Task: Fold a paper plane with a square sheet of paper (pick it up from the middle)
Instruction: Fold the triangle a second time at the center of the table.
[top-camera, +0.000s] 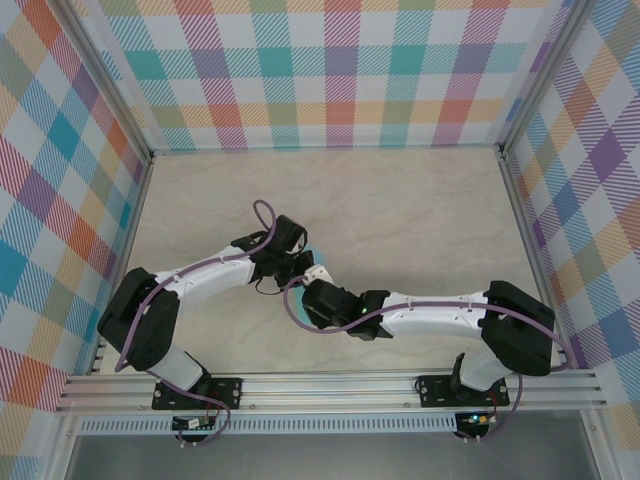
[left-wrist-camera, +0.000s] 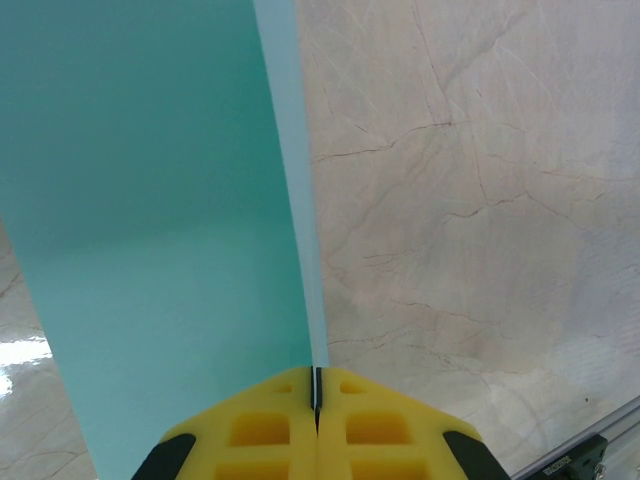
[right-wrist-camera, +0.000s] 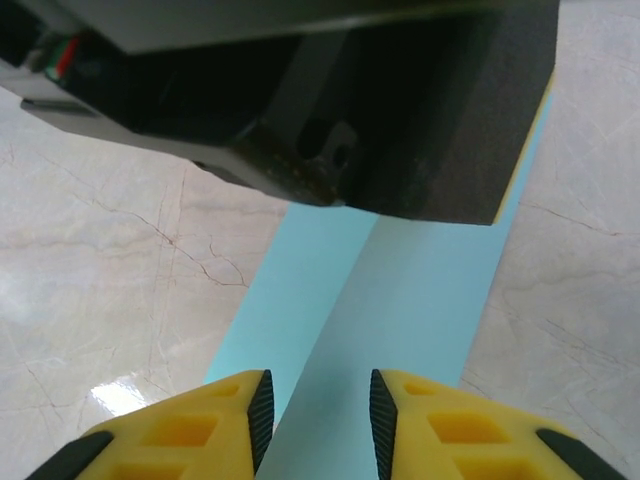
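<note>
The square sheet of paper (left-wrist-camera: 150, 200) is plain turquoise and bent along a lengthwise crease. My left gripper (left-wrist-camera: 317, 395) is shut on its edge, the yellow fingers pinching the crease line. In the right wrist view the sheet (right-wrist-camera: 400, 300) runs down between the fingertips of my right gripper (right-wrist-camera: 320, 420), whose jaws stand apart on either side of the crease without touching it. The left gripper's black body (right-wrist-camera: 400, 100) hangs just above. From above, both grippers meet at the table's middle, left (top-camera: 300, 262) and right (top-camera: 306, 296), with a sliver of the sheet (top-camera: 297, 310) showing beneath.
The marble-patterned table (top-camera: 400, 210) stretches out behind and beside the arms. Checked walls (top-camera: 340, 70) close in the back and both sides. An aluminium rail (top-camera: 330, 385) runs along the near edge, and its corner (left-wrist-camera: 590, 455) appears in the left wrist view.
</note>
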